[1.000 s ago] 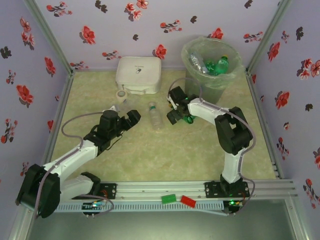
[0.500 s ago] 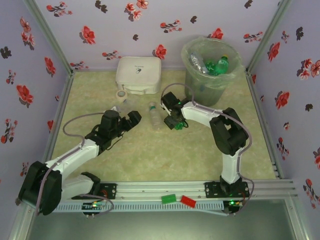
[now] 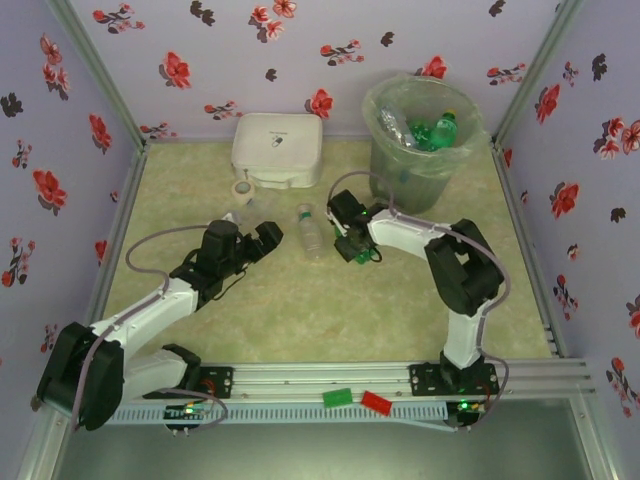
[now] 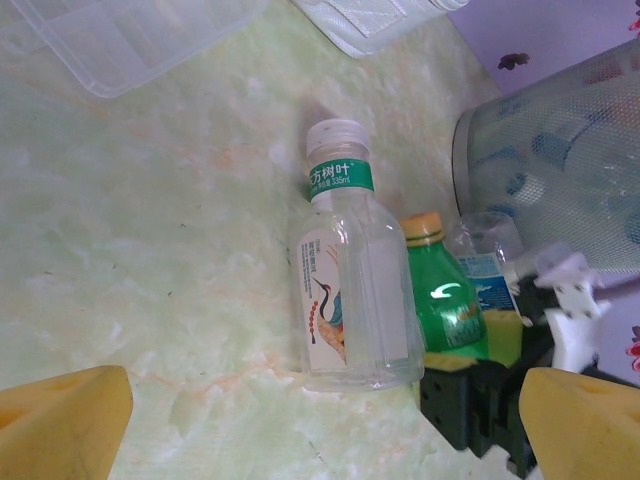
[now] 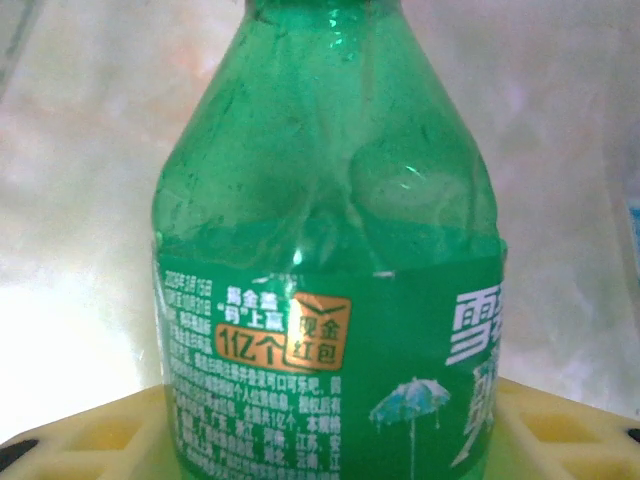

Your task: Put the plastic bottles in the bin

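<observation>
A clear bottle (image 3: 311,230) with a white cap and green neck band lies on the table, also in the left wrist view (image 4: 350,290). Just right of it a green bottle (image 3: 361,252) with an orange cap (image 4: 445,305) sits between the yellow pads of my right gripper (image 3: 353,243), which is shut on its body (image 5: 330,250). My left gripper (image 3: 258,240) stands open to the left of the clear bottle, its yellow fingertips (image 4: 60,420) wide apart and holding nothing. The bin (image 3: 378,112), bag-lined, holds several bottles at the back right.
A white rounded box (image 3: 277,148) stands at the back with a small tape roll (image 3: 241,189) before it. A clear plastic tray (image 4: 120,40) lies left of the bottles. Another clear, blue-labelled bottle (image 4: 487,258) lies by the bin's base (image 4: 560,170). Flowered walls close three sides.
My right gripper has shifted slightly toward the front and closed round the green bottle, which moved with it. The left arm has not moved.
</observation>
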You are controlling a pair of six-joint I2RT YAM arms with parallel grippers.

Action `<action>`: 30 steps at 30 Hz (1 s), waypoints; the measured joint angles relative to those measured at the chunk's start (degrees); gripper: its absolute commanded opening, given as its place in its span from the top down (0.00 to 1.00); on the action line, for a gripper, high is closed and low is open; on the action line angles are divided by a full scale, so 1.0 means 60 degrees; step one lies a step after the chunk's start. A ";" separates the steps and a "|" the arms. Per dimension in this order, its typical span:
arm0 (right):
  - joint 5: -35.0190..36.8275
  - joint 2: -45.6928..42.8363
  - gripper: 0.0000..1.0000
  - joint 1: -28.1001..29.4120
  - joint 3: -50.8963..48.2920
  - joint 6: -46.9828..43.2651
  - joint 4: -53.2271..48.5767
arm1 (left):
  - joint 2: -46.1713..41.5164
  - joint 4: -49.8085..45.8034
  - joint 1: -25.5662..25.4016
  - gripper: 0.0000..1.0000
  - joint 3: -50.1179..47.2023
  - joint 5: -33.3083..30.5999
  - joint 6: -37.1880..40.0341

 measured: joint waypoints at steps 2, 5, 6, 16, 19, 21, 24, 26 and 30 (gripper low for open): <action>-0.0200 -0.0667 0.42 0.0000 -0.0393 0.0131 0.0109 | 0.0000 0.0000 0.0000 0.00 0.0000 0.0000 0.0000; -0.0521 -0.1836 0.42 -0.0011 -0.0678 0.0321 0.0313 | 0.0000 0.0000 0.0000 0.00 0.0000 0.0000 0.0000; -0.0674 -0.2262 0.43 -0.0040 -0.0685 0.0397 0.0408 | 0.0000 0.0000 0.0000 0.00 0.0000 0.0000 0.0000; -0.1880 -0.4459 0.45 -0.0670 0.0339 0.1188 0.0984 | -0.0004 0.0076 0.0000 0.00 0.0000 0.0069 0.0007; -0.2065 -0.4492 0.46 -0.1344 0.1381 0.1428 0.1020 | -0.0124 0.0073 0.0000 0.00 -0.0044 0.0073 0.0015; -0.2025 -0.4470 0.46 -0.1818 0.2116 0.1552 0.1049 | -0.0306 0.0069 0.0000 0.00 -0.0131 0.0073 0.0029; -0.1679 -0.4211 0.46 -0.2393 0.3326 0.1596 0.1053 | -0.0535 0.0066 0.0000 0.00 -0.0222 0.0073 0.0044; -0.1464 -0.3887 0.46 -0.2670 0.4073 0.1592 0.0994 | -0.0627 0.0058 0.0000 0.00 -0.0266 0.0073 0.0051; -0.1129 -0.2743 0.46 -0.3246 0.5683 0.1592 0.0532 | -0.0794 -0.0018 0.0004 0.00 -0.0270 0.0073 0.0117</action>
